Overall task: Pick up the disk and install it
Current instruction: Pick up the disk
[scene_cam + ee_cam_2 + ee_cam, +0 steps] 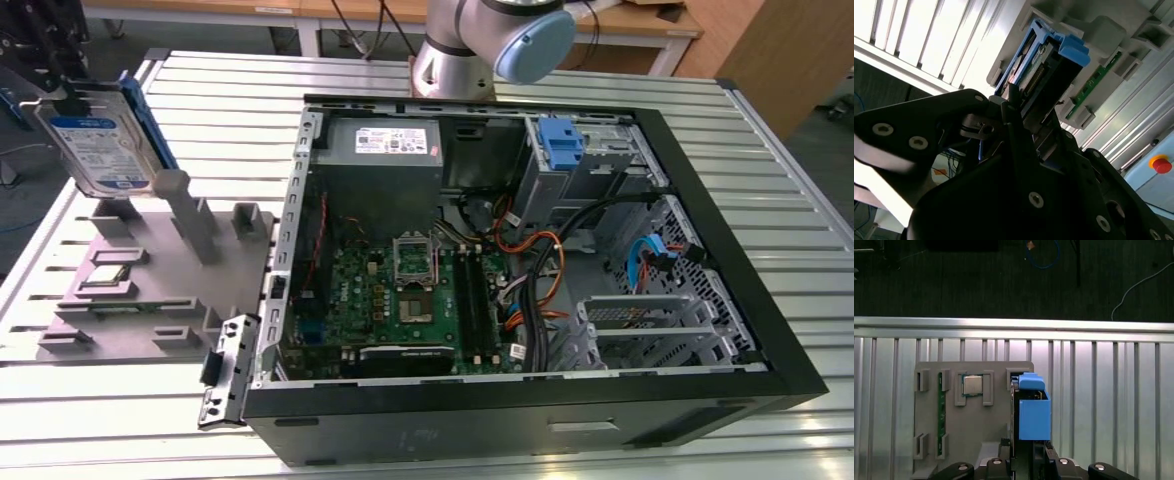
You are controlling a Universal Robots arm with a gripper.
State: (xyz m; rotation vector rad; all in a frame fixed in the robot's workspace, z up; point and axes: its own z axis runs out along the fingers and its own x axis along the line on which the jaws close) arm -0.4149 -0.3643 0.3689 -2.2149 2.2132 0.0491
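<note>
The disk (100,140) hangs upright on end above the grey holder (147,300) near the desk's (134,430) edge at the exterior view's left, its long axis pointing straight up into the pincer (1025,455), which looks pinched onto its upper end.

Exterior view: even, diffuse overhead light, no hard shadows. Worktop (400,75) ribs pale, mild sheen toward 6 o'clock. Case (747,300) interior dimmer, darkest by wall at 9 o'clock. First wrist view: glare band along worktop edge, floor (979,280) beyond nearly black. Second wrist view: hand (1031,107) backlit, near-black silhouette. Worktop ribs behind blown out white.
</note>
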